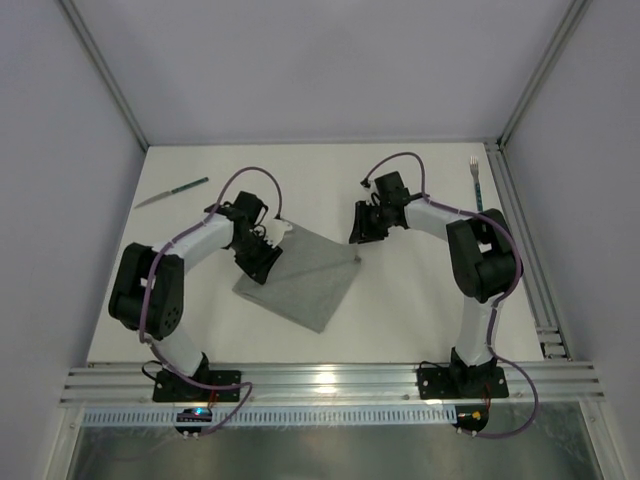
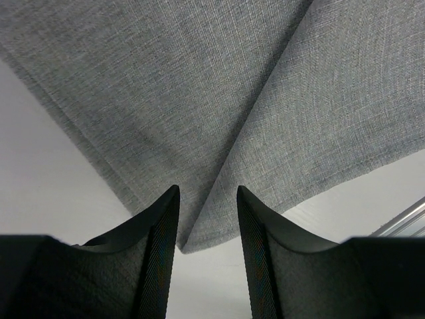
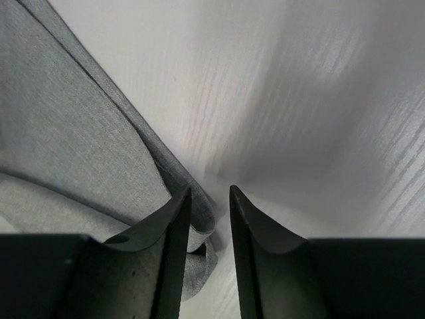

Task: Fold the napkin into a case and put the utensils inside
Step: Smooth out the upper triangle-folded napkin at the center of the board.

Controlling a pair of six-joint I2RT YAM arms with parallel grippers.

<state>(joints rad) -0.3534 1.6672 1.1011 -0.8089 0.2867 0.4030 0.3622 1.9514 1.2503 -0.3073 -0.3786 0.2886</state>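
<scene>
The left pincer (image 2: 207,193) stands partly spread, its 2 fingers apart with a clear gap and nothing pinched between them. It hangs over the left corner of the grey napkin (image 2: 199,100). In the left wrist view that corner lies flat on the white tabletop (image 2: 40,186), just below the gap. A fold edge runs from there up across the cloth. The right pincer (image 3: 210,189) is also parted, though narrowly. Bare tabletop (image 3: 299,100) shows through its gap, and it clamps nothing that can be seen. The napkin's (image 3: 60,133) edge runs up to its left finger (image 3: 174,239), with a small bit of cloth showing beneath that finger. From above, the napkin (image 1: 305,280) lies as a folded, tilted rectangle in the middle of the tabletop (image 1: 400,300). The left pincer (image 1: 262,268) is at the cloth's left end and the right pincer (image 1: 358,238) at its upper right corner. The knife (image 1: 172,192) lies well apart at the far left. The fork (image 1: 476,182) lies well apart at the far right, near the rail.
</scene>
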